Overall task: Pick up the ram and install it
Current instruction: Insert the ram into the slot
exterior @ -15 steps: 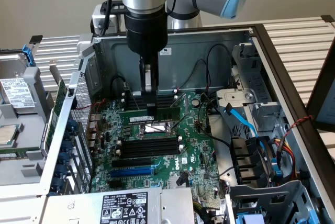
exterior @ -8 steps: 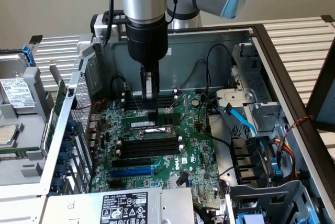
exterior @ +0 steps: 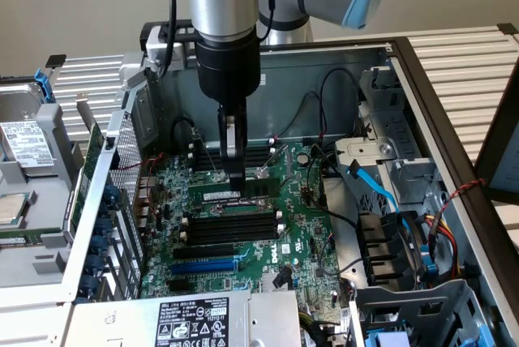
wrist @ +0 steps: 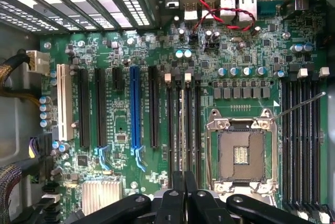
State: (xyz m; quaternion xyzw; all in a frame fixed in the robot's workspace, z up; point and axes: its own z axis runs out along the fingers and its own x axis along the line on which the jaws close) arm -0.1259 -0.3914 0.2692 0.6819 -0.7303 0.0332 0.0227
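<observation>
Ram (exterior: 263, 186) sits inside the open case (exterior: 288, 71), low over the green motherboard (exterior: 300, 242) at mid-frame in the exterior view, lined up along the black slots (exterior: 227, 227) beside the CPU socket (wrist: 241, 150). The claw (exterior: 235, 181) is clenched on it, gripping the thin stick edge-on. Whether it touches a slot I cannot tell.

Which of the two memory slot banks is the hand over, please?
The bank between the blue slot and the socket; the other bank lies beyond the socket, clear of the hand.
</observation>
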